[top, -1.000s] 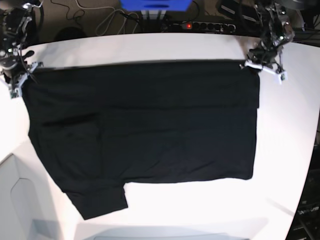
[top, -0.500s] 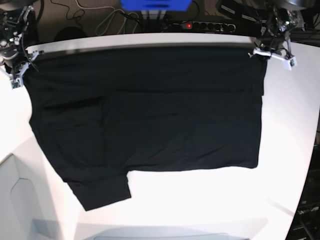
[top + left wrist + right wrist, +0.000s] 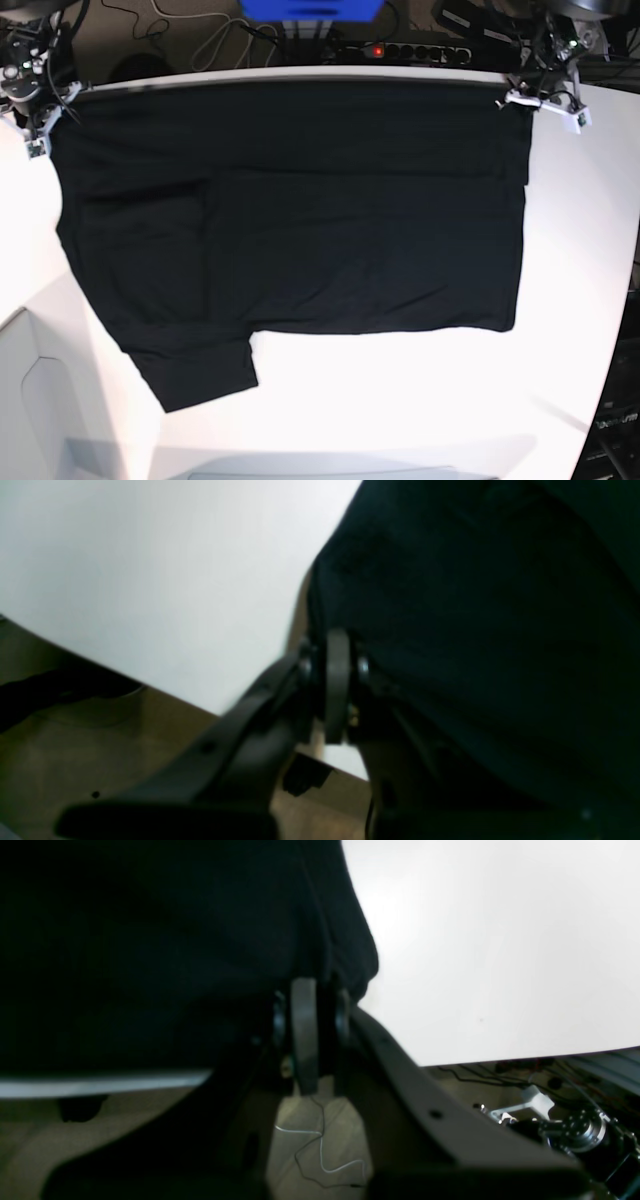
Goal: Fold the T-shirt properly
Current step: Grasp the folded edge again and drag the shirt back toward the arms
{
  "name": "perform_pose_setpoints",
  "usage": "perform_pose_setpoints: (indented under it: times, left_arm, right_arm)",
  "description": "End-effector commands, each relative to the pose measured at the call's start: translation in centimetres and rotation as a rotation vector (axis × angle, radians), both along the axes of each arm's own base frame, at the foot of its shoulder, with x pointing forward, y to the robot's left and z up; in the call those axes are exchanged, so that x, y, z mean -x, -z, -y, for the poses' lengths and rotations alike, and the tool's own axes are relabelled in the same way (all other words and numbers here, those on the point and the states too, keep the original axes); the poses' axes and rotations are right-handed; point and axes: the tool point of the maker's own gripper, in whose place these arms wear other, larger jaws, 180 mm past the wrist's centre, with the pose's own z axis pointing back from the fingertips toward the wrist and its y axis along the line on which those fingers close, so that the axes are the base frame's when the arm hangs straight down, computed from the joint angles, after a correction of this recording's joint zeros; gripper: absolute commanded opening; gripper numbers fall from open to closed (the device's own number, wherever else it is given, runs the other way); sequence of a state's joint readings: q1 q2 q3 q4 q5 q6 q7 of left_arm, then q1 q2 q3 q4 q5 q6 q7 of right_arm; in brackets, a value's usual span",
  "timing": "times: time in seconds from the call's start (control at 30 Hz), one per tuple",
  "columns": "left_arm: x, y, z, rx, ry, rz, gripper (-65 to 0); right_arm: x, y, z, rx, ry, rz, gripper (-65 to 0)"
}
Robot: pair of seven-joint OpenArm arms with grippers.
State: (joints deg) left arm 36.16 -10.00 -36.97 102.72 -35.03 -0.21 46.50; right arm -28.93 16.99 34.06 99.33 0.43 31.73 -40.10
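The black T-shirt [image 3: 300,220] lies spread flat on the white table [image 3: 400,400], its far edge stretched along the table's back edge and one sleeve sticking out at the near left. My left gripper [image 3: 520,98] is shut on the shirt's far right corner. In the left wrist view the left gripper [image 3: 332,645] pinches the dark cloth [image 3: 475,605]. At the far left corner my right gripper [image 3: 55,100] is shut on the fabric. The right wrist view shows the right gripper [image 3: 310,990] clamped on the cloth's edge [image 3: 150,940]. No print shows.
A power strip [image 3: 400,50] with a red light, a blue box [image 3: 310,10] and loose cables lie just behind the table's back edge. White table surface shows to the right of the shirt and along the front.
Both grippers have drawn the shirt's far edge back toward the table's rear edge. The whole shirt has slid away from the front with them.
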Motion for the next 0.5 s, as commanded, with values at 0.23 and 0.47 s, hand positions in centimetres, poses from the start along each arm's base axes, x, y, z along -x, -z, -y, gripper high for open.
perform_pose_setpoints:
  times: [0.23,0.47]
  left_arm:
    - [0.2,-0.8,-0.7,-0.032,0.003,0.008,-35.8]
    - [-2.6,-5.2,-1.4,-0.105,0.015,0.138,-32.9]
  right_arm:
    - [-1.1,-1.9,0.7,0.048,-0.022,0.043,-37.3]
    - [-4.8,-7.3,0.6,0.099,0.009,0.248,-32.7]
